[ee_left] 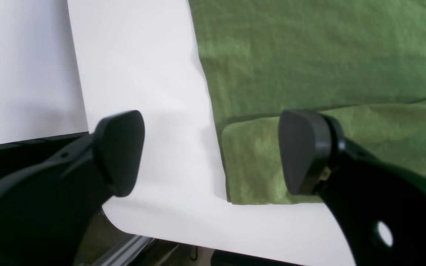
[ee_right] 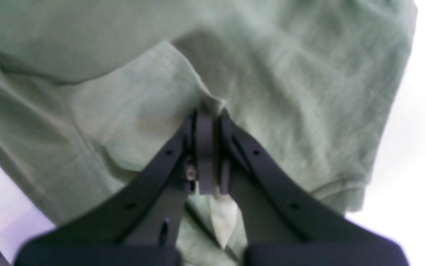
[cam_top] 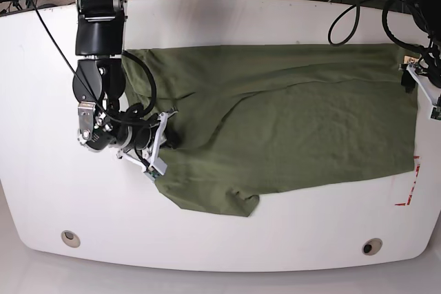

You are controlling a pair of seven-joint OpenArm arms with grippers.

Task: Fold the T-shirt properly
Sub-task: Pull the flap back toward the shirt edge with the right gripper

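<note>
Red tape marks (cam_top: 411, 182) are sitting near the worktop's (cam_top: 289, 239) front edge, just beside the T-shirt's (cam_top: 296, 122) hem corner. T-shirt is lying spread across the middle of the white worktop, wrinkled, one short sleeve pointing toward the front edge. Right claw (ee_right: 208, 111) is pressed together, pinching a fold of T-shirt fabric near the sleeve end, with a pale tag showing between its arms. Cloth is bunching up around that pinch. Left claw (ee_left: 211, 153) is standing spread wide, holding nothing, hanging over the T-shirt's folded edge where it meets bare worktop: one pad over white surface, the other over green cloth. Black cables (cam_top: 344, 5) are trailing along the far worktop edge.
</note>
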